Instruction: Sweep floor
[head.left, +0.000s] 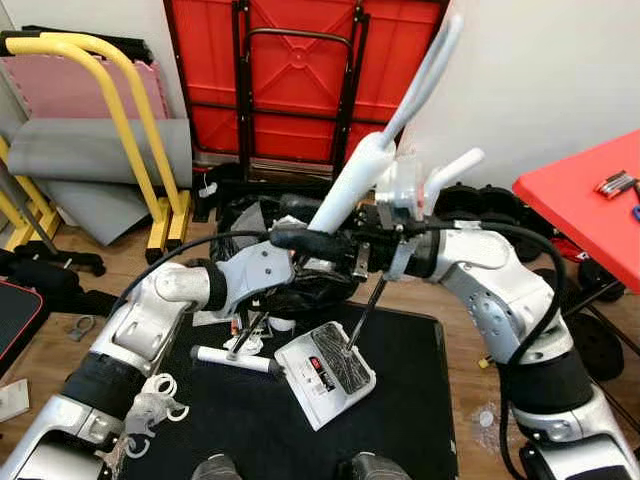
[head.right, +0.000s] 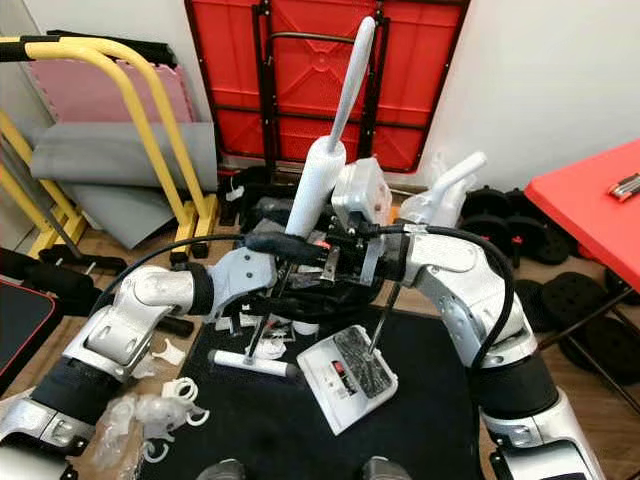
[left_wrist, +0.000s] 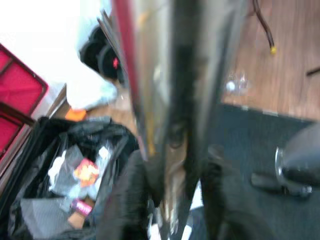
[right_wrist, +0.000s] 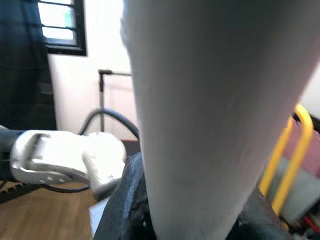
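- Both silver arms of the robot meet at chest height over a black floor mat (head.left: 400, 390), both closed on one cleaning tool.
- The right gripper (head.right: 335, 262) has its jaws wrapped around the fat white grip of a broom handle (head.right: 318, 190); the right wrist view shows the black fingers (right_wrist: 125, 200) pressed to both sides of that white shaft.
- The handle tilts up and away toward a red folded table (head.left: 300, 70) leaning on the far wall.
- The left gripper (head.left: 385, 240) clamps a thin metal rod (head.left: 362, 315); in the left wrist view the shiny rod runs between the two dark fingers (left_wrist: 127, 200).
- That rod slants down to the broom's white head, beside a white dustpan (head.left: 325, 372) with a red label, resting flat on the mat just in front of the robot's feet.
- The broom's white head with a black end (head.left: 235, 359) lies on the mat just left of the dustpan, among scraps of white litter.
- An open black rubbish bag (left_wrist: 60, 170) holding paper and wrappers sits beyond the mat, behind the crossed arms.
- Yellow rails (head.left: 130, 110) stand at far left beside grey and pink mats; a red table (head.left: 590, 210) carrying small tools stands at right.
- Black weight plates (head.right: 570, 295) lie on the wood floor under the right-hand table.
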